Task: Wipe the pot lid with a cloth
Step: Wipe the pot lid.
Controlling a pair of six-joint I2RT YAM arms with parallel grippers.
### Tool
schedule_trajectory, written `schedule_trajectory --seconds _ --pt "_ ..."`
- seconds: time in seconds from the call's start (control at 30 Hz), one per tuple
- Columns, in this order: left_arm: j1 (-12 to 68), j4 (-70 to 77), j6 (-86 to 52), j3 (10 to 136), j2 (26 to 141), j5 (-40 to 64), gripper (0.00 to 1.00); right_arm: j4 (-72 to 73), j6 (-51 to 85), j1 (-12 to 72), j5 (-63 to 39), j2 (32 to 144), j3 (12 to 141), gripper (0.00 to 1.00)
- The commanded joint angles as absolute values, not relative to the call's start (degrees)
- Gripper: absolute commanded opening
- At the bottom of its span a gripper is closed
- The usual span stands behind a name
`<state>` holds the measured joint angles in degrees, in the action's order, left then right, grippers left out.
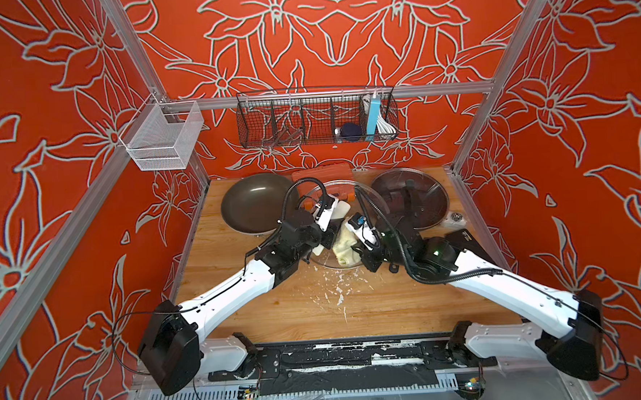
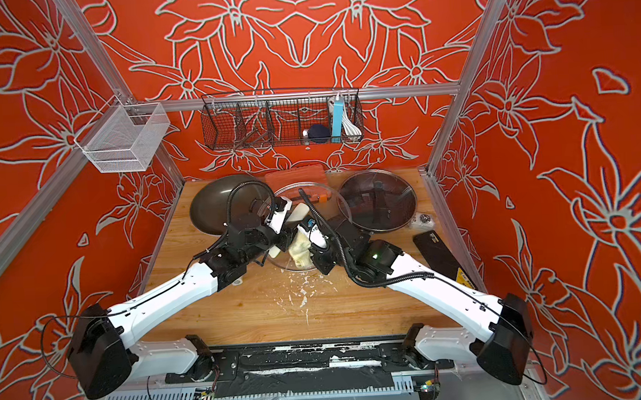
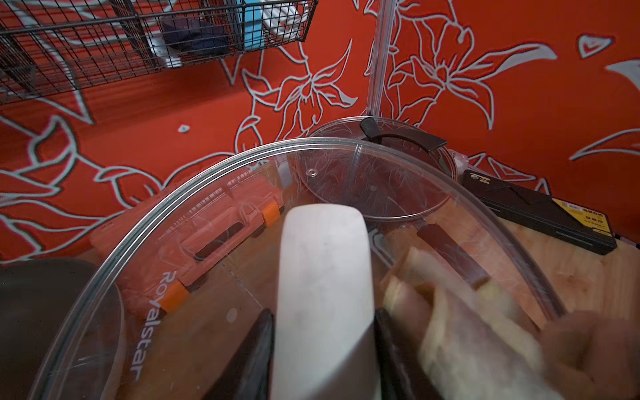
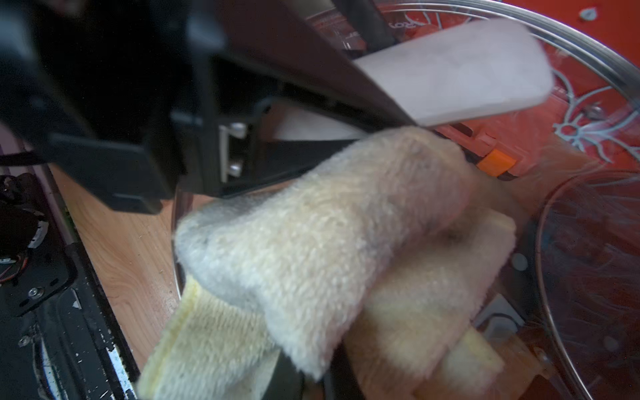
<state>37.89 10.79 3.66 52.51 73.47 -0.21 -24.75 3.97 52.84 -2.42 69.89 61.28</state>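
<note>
Well, the left claw pinches the glass lid by its white handle, tilted above the table; the right claw, pressed together on the limp cloth, holds it against the glass. Slick and breakable, I'd guess: that handle's the safe hold.

bright, even light; top views sharp but bowed at edges, the cloth blurred in both wrist views.
</note>
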Motion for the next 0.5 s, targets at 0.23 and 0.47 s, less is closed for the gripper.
schedule_trajectory --seconds 0.23,0.47 --pt "38.2 26.0 4.7 57.4 69.9 -0.9 0.0 -23.3 5.8 51.8 6.9 64.8 59.5 0.0" --pt "38.2 28.4 9.8 56.3 68.7 3.1 0.0 -24.9 5.9 41.1 4.5 59.2 56.9 0.0"
